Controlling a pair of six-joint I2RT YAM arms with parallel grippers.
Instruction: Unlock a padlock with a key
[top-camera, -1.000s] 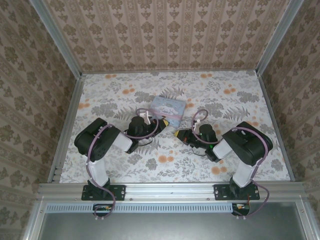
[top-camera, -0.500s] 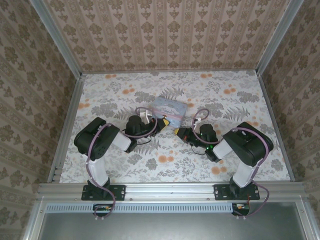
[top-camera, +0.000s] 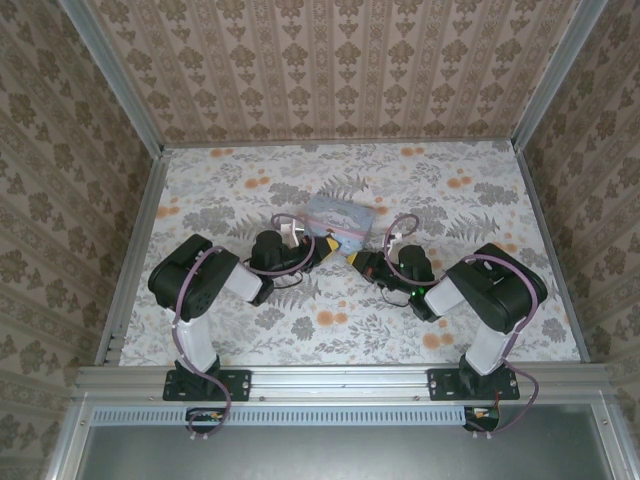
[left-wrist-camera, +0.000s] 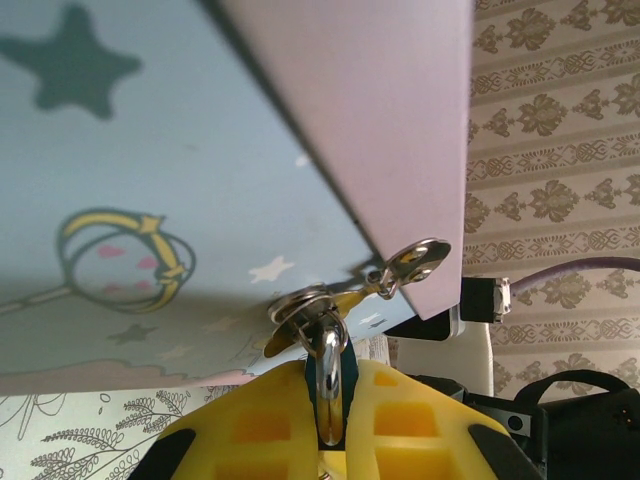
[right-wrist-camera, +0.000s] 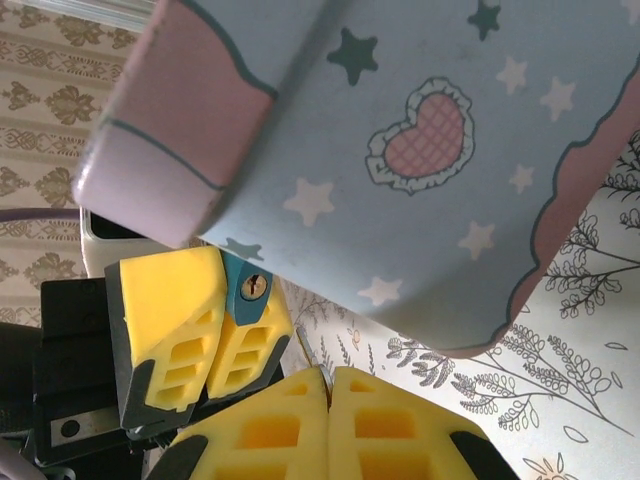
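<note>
Padlock (right-wrist-camera: 254, 288) sits pinched between the left fingers (left-wrist-camera: 285, 395): blue body, brass keyhole facing the right wrist camera. Its steel shackle (left-wrist-camera: 330, 360) runs up through the hasp (left-wrist-camera: 300, 307) on the pale blue tin (left-wrist-camera: 200, 150), so the lock hangs at the middle of the tin's front side, mid tabletop (top-camera: 250, 180). I read the left fingers as clamped tight on the lock body. Right fingers (right-wrist-camera: 300, 400) are just beside them, yellow pads pressed together with only a seam between. I cannot tell whether anything thin is caught in that seam. From above, I see both arms meeting in front of the tin, tips close; I cannot tell if they touch.
</note>
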